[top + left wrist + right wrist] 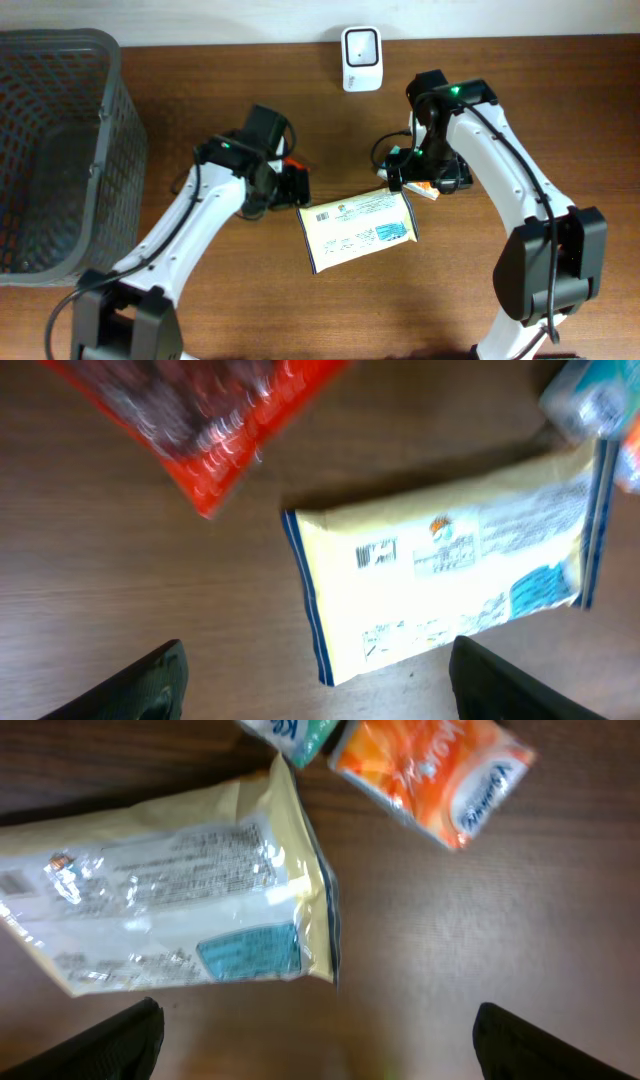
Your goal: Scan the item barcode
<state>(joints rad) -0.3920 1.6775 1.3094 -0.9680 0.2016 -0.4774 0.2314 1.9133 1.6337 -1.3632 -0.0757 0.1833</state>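
The item is a cream packet with blue edges, lying flat on the table between the two arms, printed side up. Its barcode is at the packet's left end and also shows in the left wrist view. A white scanner stands at the table's far edge. My left gripper hangs open over the packet's left end, nothing between its fingers. My right gripper is open just off the packet's right end, holding nothing.
A grey mesh basket fills the left side. A red packet lies under the left arm. An orange packet and a teal one lie beside the right gripper.
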